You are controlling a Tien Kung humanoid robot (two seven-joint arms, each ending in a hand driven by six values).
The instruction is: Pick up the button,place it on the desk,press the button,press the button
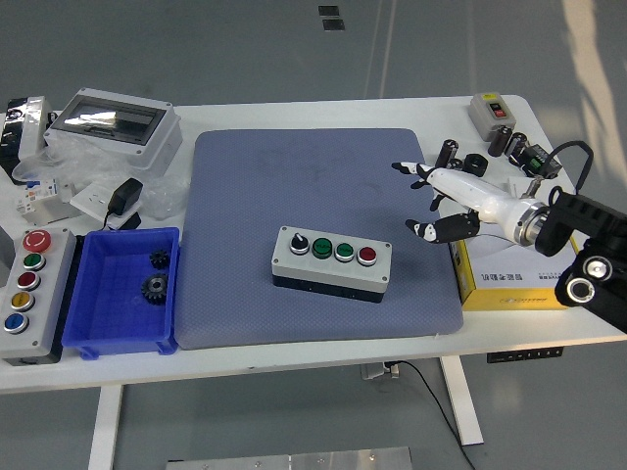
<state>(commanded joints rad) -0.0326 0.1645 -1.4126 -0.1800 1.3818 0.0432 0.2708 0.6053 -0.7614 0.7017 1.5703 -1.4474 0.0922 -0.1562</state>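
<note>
The right hand [438, 201] hangs empty, fingers spread wide, beside the button box [331, 262]; an off-centre press could skid it.

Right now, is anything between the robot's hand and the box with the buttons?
No. In the head view, only bare blue mat lies between the open right hand and the button box.

R arm comes in from the right edge, forearm angled up-left. Right hand [441, 199] is white w/ black fingertips, palm facing left, fingers [405, 167] spread & relaxed, thumb [421, 230] set below them, holding nothing. L arm not visible.
</note>
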